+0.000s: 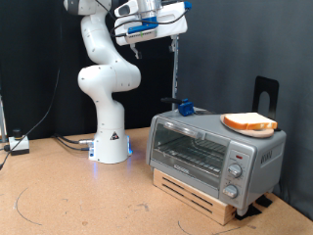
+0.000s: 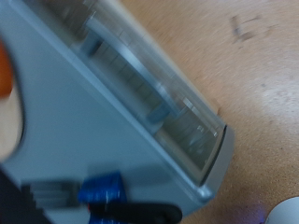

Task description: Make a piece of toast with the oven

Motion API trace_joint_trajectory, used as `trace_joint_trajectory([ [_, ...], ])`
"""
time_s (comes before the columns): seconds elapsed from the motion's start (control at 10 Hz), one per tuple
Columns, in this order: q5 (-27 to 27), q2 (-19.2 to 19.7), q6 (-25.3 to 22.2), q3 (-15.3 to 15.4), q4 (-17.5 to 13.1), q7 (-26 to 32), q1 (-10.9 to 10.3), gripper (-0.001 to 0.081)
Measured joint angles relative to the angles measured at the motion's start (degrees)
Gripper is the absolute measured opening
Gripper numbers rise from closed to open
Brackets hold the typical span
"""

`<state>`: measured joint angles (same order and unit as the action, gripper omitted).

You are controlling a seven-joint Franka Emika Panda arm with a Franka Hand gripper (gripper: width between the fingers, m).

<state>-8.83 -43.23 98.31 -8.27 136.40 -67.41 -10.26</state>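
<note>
The silver-grey oven (image 1: 210, 152) stands on a low wooden stand at the exterior view's right, its glass door shut. The piece of toast (image 1: 250, 121) lies on a round tan plate (image 1: 266, 130) on the oven's roof, at its right end. My gripper (image 1: 137, 37) hangs high above the oven's left end, near the exterior view's top, with nothing seen between its fingers. The blurred wrist view looks down on the oven's roof (image 2: 84, 121) and glass door (image 2: 149, 75). An orange-tan edge (image 2: 5, 70) there is the plate or the toast.
A small blue object (image 1: 184, 108) sits on the oven's roof at its back left and shows in the wrist view (image 2: 100, 187). A thin upright rod (image 1: 175, 69) rises above it. A black stand (image 1: 266, 93) is behind the oven. A box with cables (image 1: 18, 144) lies at the left.
</note>
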Motion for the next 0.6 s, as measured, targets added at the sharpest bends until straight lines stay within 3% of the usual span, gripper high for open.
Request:
trace_joint_trajectory([
  [0.2,-1.8,-1.9,-2.6,-3.9,0.2,13.2,-2.9,0.0807],
  [0.4,-1.7,-1.9,-0.9,-6.9,1.7,26.0,-5.8,0.0807],
  [0.5,-1.7,-1.9,-1.0,-6.7,1.7,23.5,-5.4,0.0807],
  [0.6,-1.8,-1.9,-1.8,-7.0,1.7,25.4,-5.6,0.0807],
])
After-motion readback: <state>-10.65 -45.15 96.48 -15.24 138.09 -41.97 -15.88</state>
